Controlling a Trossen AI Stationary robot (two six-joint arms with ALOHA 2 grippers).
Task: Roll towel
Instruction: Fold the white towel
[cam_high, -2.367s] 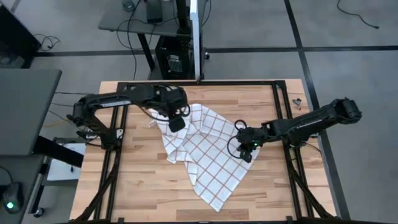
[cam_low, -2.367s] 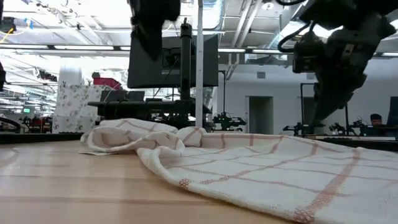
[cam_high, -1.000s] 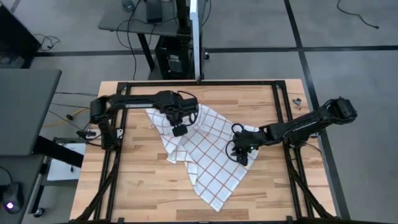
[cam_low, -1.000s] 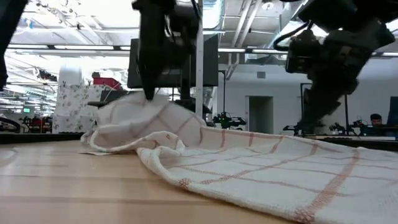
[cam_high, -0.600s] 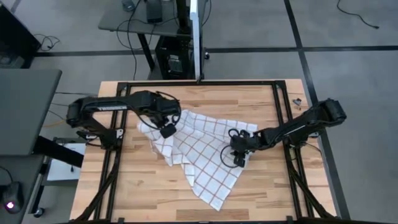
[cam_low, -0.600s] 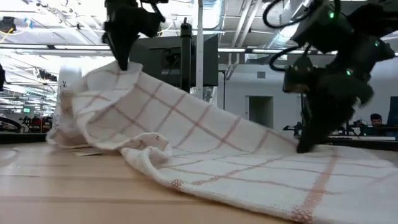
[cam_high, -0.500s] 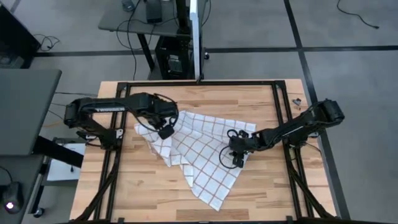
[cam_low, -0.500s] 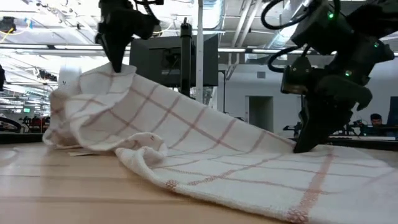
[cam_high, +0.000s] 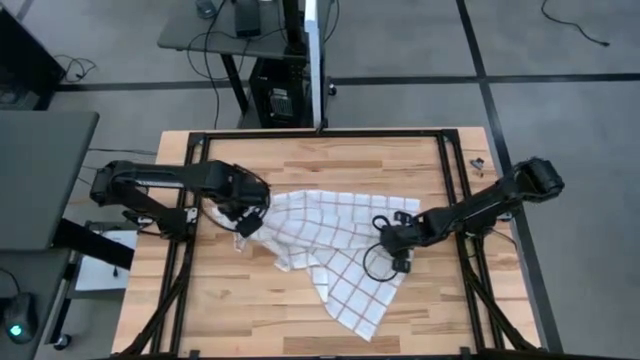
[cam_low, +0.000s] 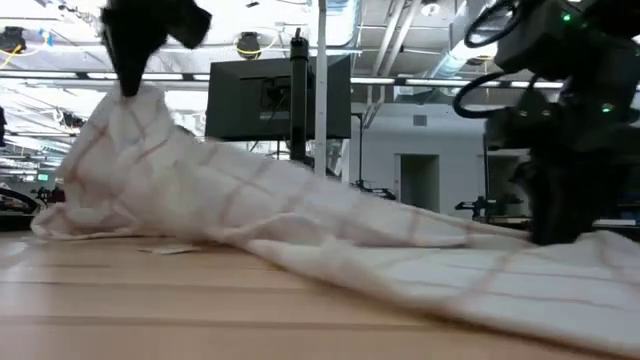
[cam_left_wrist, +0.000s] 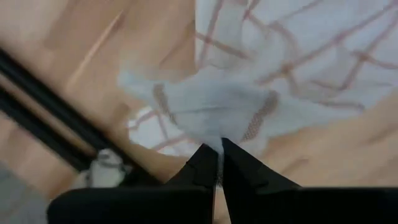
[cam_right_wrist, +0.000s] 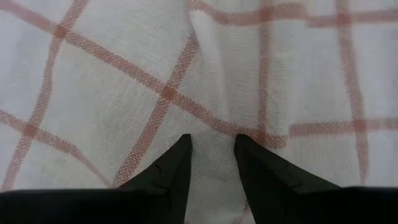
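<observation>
The towel (cam_high: 330, 235), white with a reddish-brown grid, lies across the middle of the wooden table, with one pointed end reaching toward the near edge. My left gripper (cam_high: 247, 226) is at the towel's left end, shut on a bunch of cloth that it holds raised; in the low view the cloth (cam_low: 300, 220) slopes down from it to the table. My right gripper (cam_high: 398, 252) stands on the towel's right part with its fingers a little apart. My left gripper pinches a gathered bunch at the towel's left end (cam_left_wrist: 217, 134) between its two shut fingers, coming from above and pointing down. That end is lifted into a peak (cam_low: 130, 100). The cloth slopes away from it fairly taut, and the rest lies on the table. My right gripper sets both fingertips (cam_right_wrist: 180, 168) down on the flat cloth (cam_right_wrist: 211, 140) near the towel's right edge, coming steeply from above. A strip of cloth shows in the narrow gap between them. The towel lies on the table beneath them (cam_low: 560, 245).
Black frame rails (cam_high: 190, 200) run along the table's left, far and right sides. Small loose parts (cam_high: 476, 166) lie at the far right corner. A post with a monitor (cam_low: 320, 100) stands beyond the far edge. Bare wood (cam_high: 230, 300) shows at the near left.
My left gripper has gone toward the table's left edge, turning about its own axis, and still holds the towel's end. It has drawn the bunched left part out, so the towel stretches wider across the table. My right gripper has tipped steeper and come down onto the cloth.
</observation>
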